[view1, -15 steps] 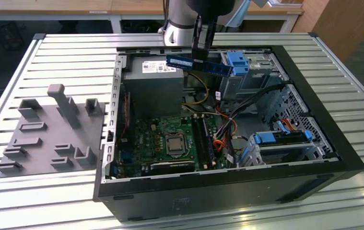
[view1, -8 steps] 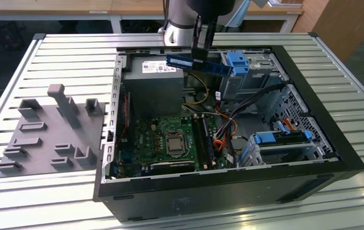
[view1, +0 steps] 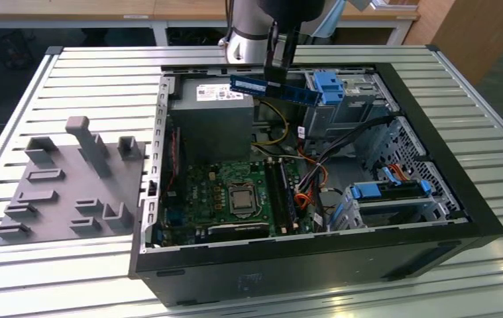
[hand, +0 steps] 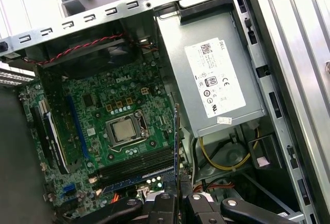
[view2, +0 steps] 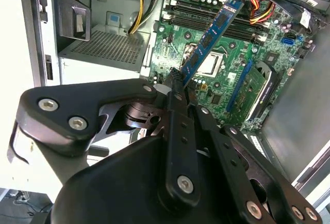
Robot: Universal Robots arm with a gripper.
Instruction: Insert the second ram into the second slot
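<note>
The gripper (view2: 178,79) pinches the second ram (view2: 212,35), a thin blue circuit-board stick with dark chips, and holds it slightly tilted in the air above the motherboard (view1: 224,192). That green, densely studded board carries long black memory slots (hand: 136,163). Beside the board, a boxy grey power supply (hand: 216,79) wears a white printed label.

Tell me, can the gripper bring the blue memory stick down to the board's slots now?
Probably yes: the gripper holds the stick above the open case, the slots lie uncovered, cables only run beside them.
</note>
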